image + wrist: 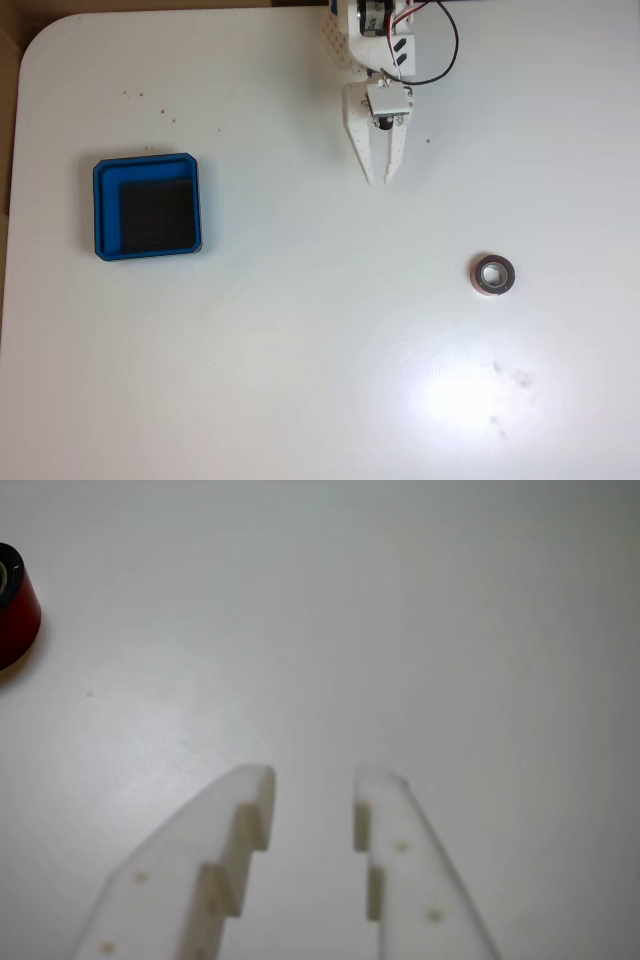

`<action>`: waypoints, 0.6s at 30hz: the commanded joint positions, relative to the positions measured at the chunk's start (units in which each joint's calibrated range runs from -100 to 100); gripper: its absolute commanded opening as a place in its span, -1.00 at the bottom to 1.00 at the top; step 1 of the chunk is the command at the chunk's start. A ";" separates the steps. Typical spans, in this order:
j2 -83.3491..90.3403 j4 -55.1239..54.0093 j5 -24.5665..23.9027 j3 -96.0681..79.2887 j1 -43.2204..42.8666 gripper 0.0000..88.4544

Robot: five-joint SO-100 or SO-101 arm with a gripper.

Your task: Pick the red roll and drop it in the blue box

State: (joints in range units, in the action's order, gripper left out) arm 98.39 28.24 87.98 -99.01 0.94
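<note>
In the fixed view the red roll lies flat on the white table at the right, its grey top face up. The blue box, a shallow tray with a black floor, sits at the left with nothing in it. My white gripper hangs near the top centre, pointing down the picture, well above and left of the roll. Its fingers stand a little apart with nothing between them. The wrist view shows the roll's dark red side at the left edge, far from the gripper.
The white table has a rounded corner at top left and its left edge close to the box. Faint smudges mark the surface at bottom right. Red and black wires loop from the arm.
</note>
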 commanded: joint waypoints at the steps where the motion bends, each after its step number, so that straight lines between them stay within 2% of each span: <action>1: 0.27 -0.77 0.11 -0.81 -0.01 -0.96; 6: 0.27 -0.69 0.28 -0.90 -1.09 -0.96; 13: 0.19 -0.69 0.28 -0.72 -13.98 -0.96; 18: -1.15 -0.69 -0.33 2.25 -14.37 -0.96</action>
State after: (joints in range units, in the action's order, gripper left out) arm 98.39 28.24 87.98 -99.01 -12.62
